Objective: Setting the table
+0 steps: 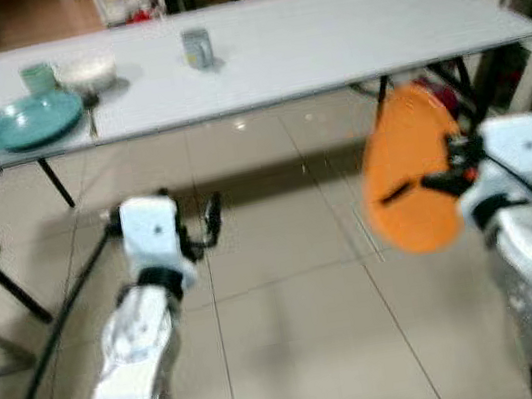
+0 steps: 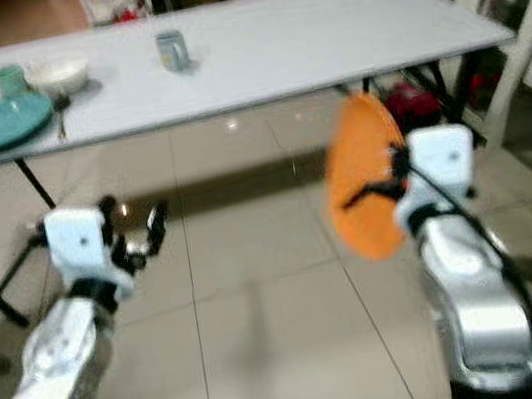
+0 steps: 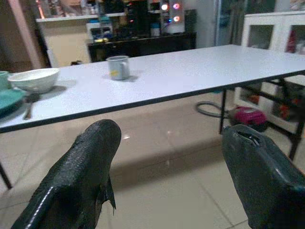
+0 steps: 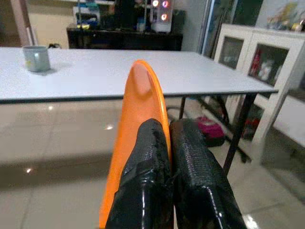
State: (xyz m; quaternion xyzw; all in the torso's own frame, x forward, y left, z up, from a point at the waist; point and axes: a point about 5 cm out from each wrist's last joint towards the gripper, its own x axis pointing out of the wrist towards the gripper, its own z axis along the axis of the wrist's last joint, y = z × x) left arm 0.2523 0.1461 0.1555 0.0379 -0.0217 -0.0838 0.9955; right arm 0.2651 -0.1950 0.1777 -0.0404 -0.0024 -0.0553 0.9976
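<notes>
The right gripper [image 1: 424, 185] has its fingers clamped on the orange plate's [image 1: 407, 172] rim, plate on edge; the desk [image 1: 322, 39] lies ahead and below. The left gripper [image 1: 210, 218] is spread wide, holding nothing.

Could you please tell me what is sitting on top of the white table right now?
On the white table: teal plate, green cup, white bowl, spoon, grey mug. The bowl's contents are not visible.
</notes>
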